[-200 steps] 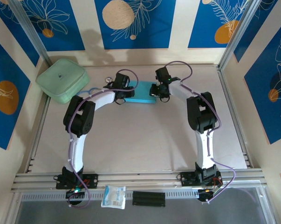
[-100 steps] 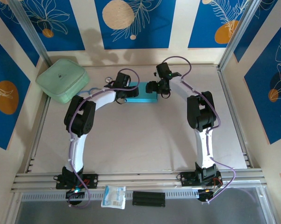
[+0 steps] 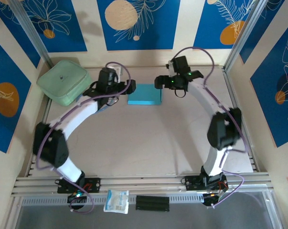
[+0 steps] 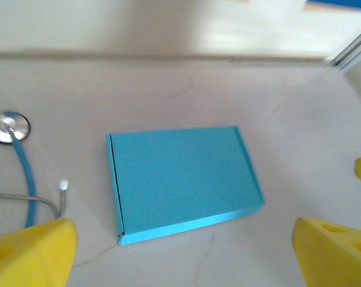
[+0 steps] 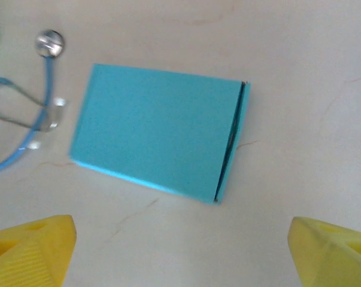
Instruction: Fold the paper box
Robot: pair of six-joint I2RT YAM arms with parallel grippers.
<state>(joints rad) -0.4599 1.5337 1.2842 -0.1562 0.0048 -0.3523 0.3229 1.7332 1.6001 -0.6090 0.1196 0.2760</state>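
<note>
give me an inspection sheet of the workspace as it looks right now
surface: pale table, faint hairline marks
job's things: paper box folded shut, lying flat, blue side out, far middle
clutter: green case far left; stethoscope beside the box; packet and black strip at the near rail
end effectors: left end effector and right end effector open, apart from the box, holding nothing
cables: purple cables along both arms
surroundings: blue leaf-print panels, metal rail

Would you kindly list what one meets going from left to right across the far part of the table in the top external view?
pale green case → left gripper → paper box → right gripper
</note>
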